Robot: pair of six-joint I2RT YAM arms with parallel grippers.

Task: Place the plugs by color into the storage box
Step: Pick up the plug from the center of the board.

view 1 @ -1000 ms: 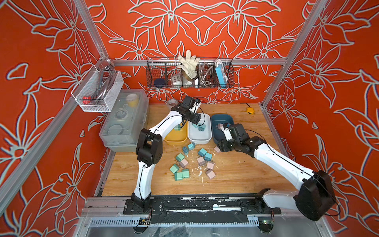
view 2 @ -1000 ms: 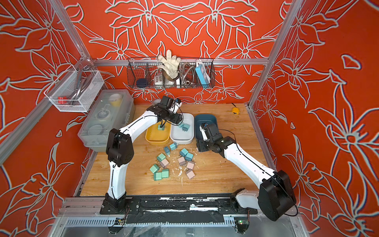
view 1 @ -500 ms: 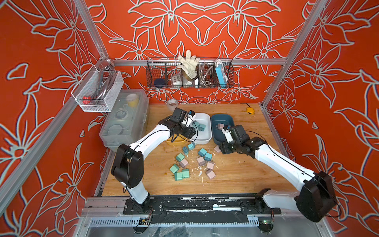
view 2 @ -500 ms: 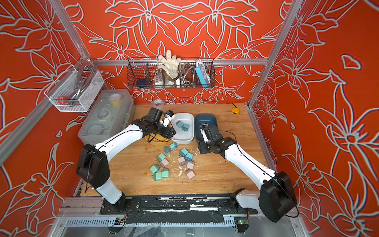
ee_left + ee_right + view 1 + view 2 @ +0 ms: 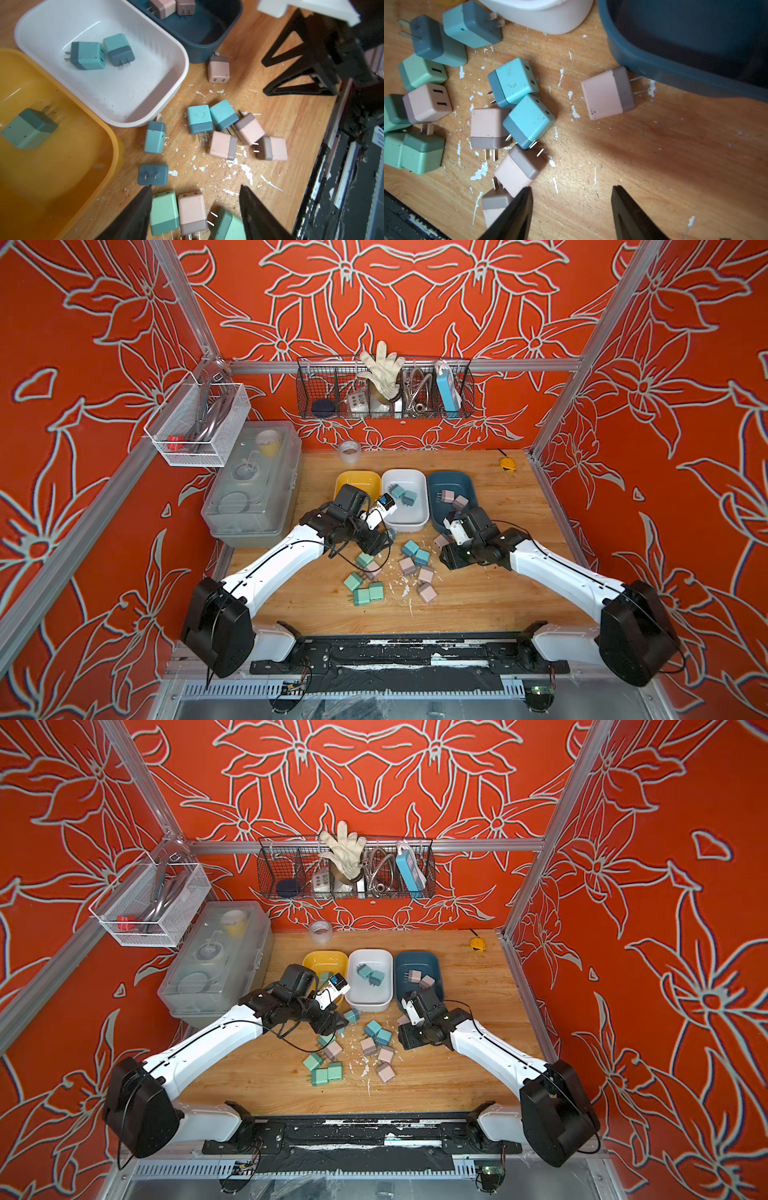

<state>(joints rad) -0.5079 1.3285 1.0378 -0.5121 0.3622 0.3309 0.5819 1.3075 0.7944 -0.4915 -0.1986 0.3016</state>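
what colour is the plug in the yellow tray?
Mint green plug, darker prong end; clearest in left wrist view.

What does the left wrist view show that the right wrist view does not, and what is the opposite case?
Only the left wrist view: the yellow tray with one green plug inside, and two teal plugs inside the white tray. Only the right wrist view: two mint plugs side by side at the pile's edge. Both: the loose plugs on the wood, including the pink plug lying alone beside the dark blue tray.
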